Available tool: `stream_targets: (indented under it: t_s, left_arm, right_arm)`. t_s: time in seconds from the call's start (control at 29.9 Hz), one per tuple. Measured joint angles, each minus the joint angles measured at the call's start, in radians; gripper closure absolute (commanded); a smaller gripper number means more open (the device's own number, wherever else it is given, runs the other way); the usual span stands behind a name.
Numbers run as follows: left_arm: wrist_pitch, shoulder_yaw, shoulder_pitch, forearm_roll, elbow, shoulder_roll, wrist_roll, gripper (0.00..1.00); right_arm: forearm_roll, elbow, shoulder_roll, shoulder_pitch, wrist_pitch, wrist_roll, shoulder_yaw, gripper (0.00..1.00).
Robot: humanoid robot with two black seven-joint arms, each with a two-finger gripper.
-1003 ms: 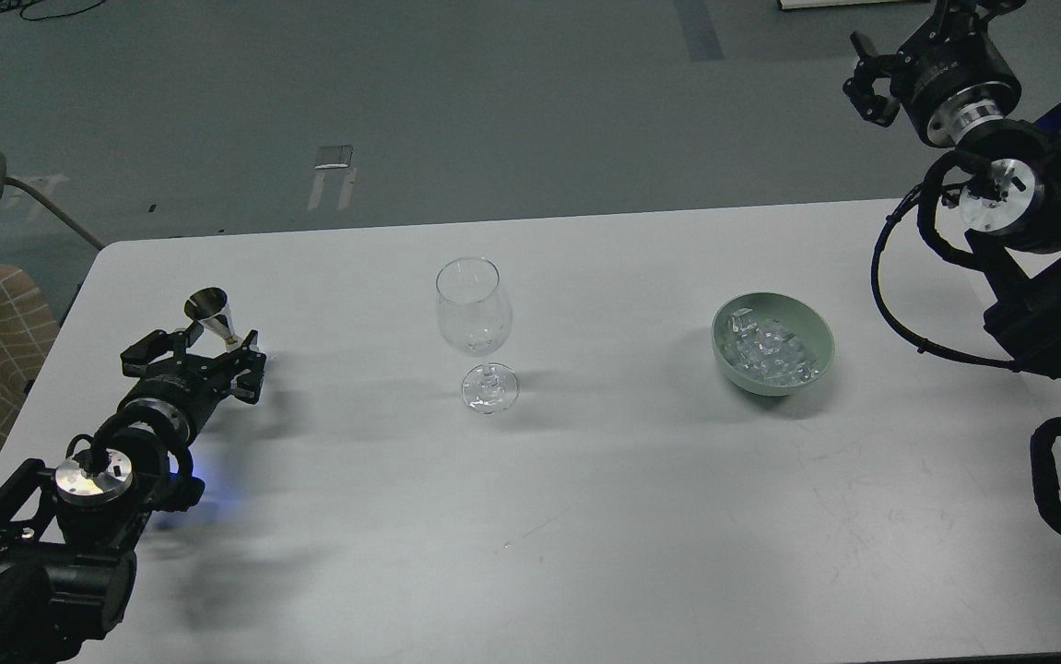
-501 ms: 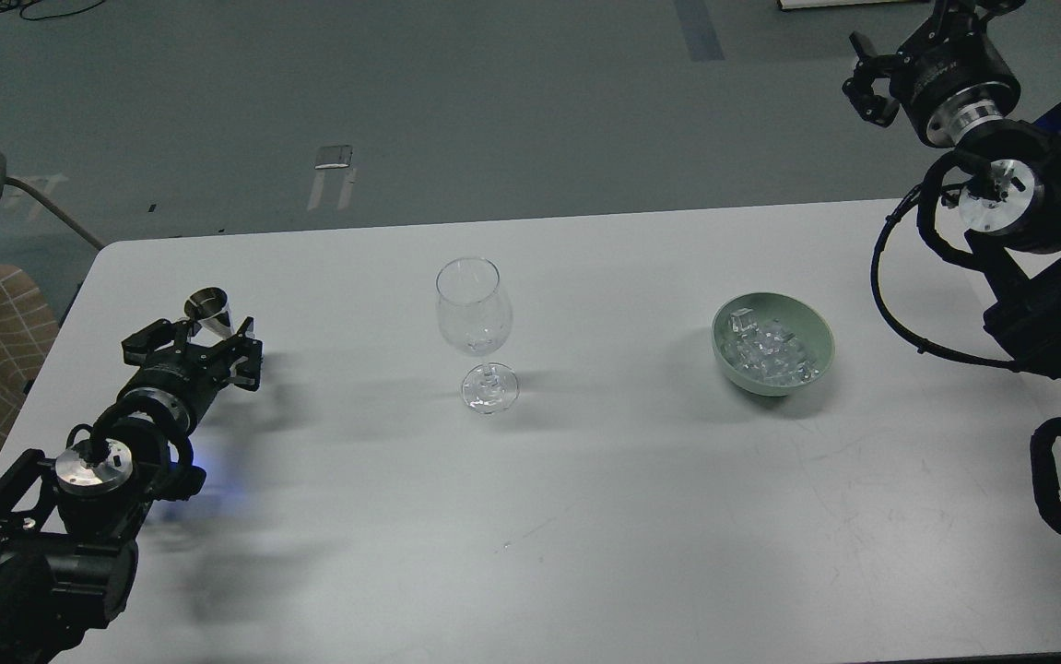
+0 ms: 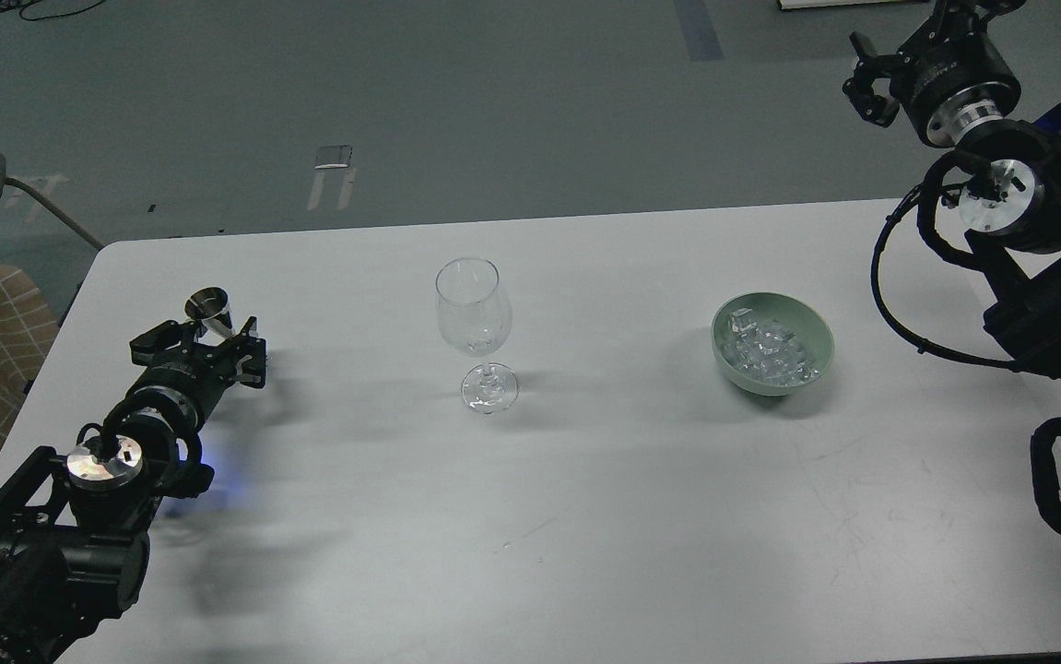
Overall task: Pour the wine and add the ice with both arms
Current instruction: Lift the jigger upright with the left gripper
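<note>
Ice (image 3: 770,354) fills green bowl (image 3: 821,343), right of wine glass (image 3: 475,318) on table (image 3: 530,516). Left gripper (image 3: 203,349) left of glass, right at small metal cup (image 3: 210,309); finger state indeterminate. Right gripper (image 3: 871,78) beyond bowl, raised, state unclear.

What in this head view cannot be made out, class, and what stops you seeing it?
- Left claw: dark and end-on; whether it grips the metal cup is unclear.
- Cup contents: any wine is clear and too small to see.
- Right claw: small, dark, partly cut by the top edge.
- Ice in the green bowl: the cubes blur together, uncountable.
</note>
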Motion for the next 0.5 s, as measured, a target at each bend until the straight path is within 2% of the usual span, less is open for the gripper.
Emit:
stream_targets:
  t_s: [0.07,0.5]
  left_arm:
    - [0.000,0.000,-0.001,0.000,0.000,0.000,0.000,0.60]
    - [-0.009,0.000,0.001,0.000,0.008,-0.003,0.001,0.67]
  right_arm:
    - [0.000,-0.001,0.000,0.000,0.000,0.000,0.000,0.00]
    - [0.000,0.000,0.000,0.000,-0.001,0.000,0.000,0.00]
